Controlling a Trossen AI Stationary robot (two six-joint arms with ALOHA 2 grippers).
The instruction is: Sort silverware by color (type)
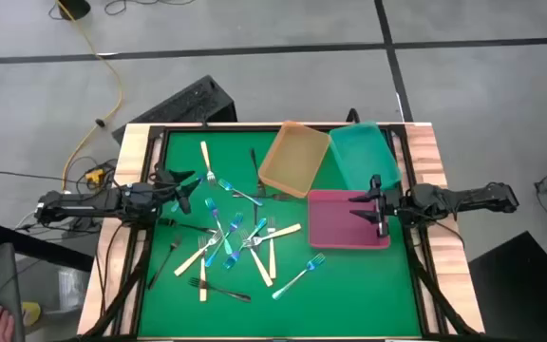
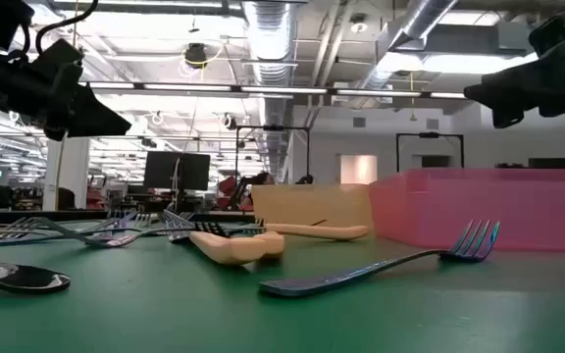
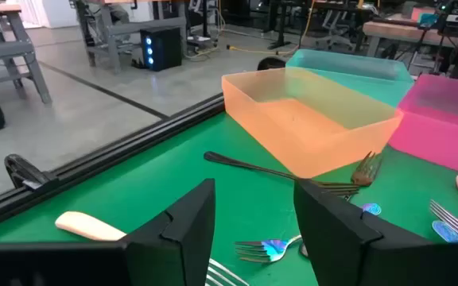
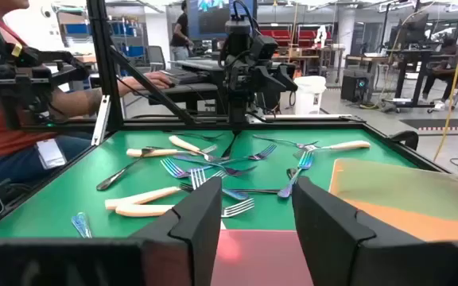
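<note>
Forks [image 1: 231, 242] heaped mid-table, apart from fingers | left fingers [image 3: 185, 230] spread | right fingers [image 4: 201, 222] spread

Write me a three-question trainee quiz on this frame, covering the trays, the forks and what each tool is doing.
1. True or false: the orange tray, teal tray and pink tray all hold no forks yet.
2. Multiple choice: the right tool hangs over A) the fork pile, B) the pink tray, C) the teal tray.
3. Fill in: the left tool hangs open above the green mat's ____ side, near a cream-handled fork.

Key: 1 true; 2 B; 3 left. Both tools are open and hold nothing.
</note>
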